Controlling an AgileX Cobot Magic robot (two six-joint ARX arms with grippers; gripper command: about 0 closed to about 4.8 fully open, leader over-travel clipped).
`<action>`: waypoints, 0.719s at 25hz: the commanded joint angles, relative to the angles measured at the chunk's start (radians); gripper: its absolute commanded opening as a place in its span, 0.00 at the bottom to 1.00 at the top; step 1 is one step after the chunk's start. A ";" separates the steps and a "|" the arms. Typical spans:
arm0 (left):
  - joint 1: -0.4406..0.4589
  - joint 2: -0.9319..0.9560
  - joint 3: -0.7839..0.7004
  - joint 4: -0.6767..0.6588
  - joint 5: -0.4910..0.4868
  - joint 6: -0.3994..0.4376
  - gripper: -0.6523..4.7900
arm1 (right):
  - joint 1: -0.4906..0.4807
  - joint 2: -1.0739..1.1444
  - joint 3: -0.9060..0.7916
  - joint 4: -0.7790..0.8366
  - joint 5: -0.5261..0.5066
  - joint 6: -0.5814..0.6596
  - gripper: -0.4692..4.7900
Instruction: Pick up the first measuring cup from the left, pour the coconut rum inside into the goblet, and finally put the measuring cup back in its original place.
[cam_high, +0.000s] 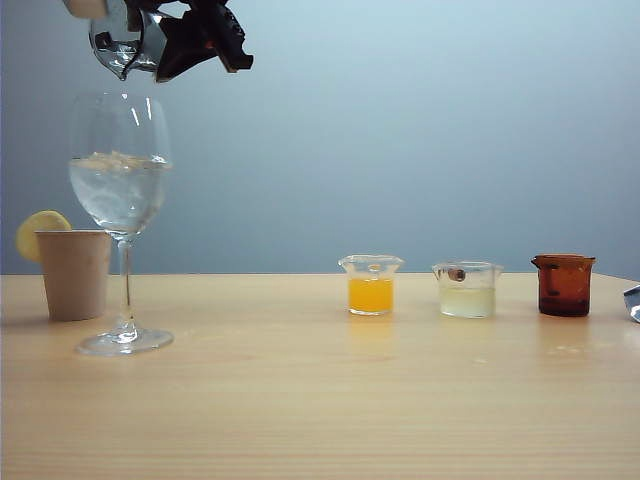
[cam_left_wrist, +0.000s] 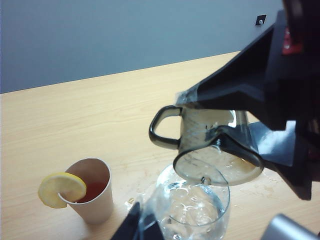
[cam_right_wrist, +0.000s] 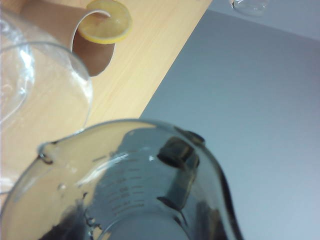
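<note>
While tipped above the goblet (cam_high: 119, 170), measuring cup (cam_left_wrist: 210, 145) clamped in right end effector (cam_high: 190, 40), left end effector unseen.

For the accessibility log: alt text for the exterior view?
The right hand holds a smoky grey glass measuring cup tipped over a tall clear stemmed goblet partly filled with clear liquid.
</note>
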 joint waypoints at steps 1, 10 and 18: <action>0.001 -0.002 0.007 0.007 0.000 0.003 0.11 | -0.003 -0.008 0.008 0.041 -0.005 0.164 0.54; 0.001 -0.002 0.006 0.007 0.000 0.003 0.11 | -0.077 -0.008 0.008 0.076 -0.014 0.851 0.47; 0.001 -0.002 0.006 0.007 0.000 0.003 0.11 | -0.214 -0.008 -0.003 0.039 -0.242 1.290 0.47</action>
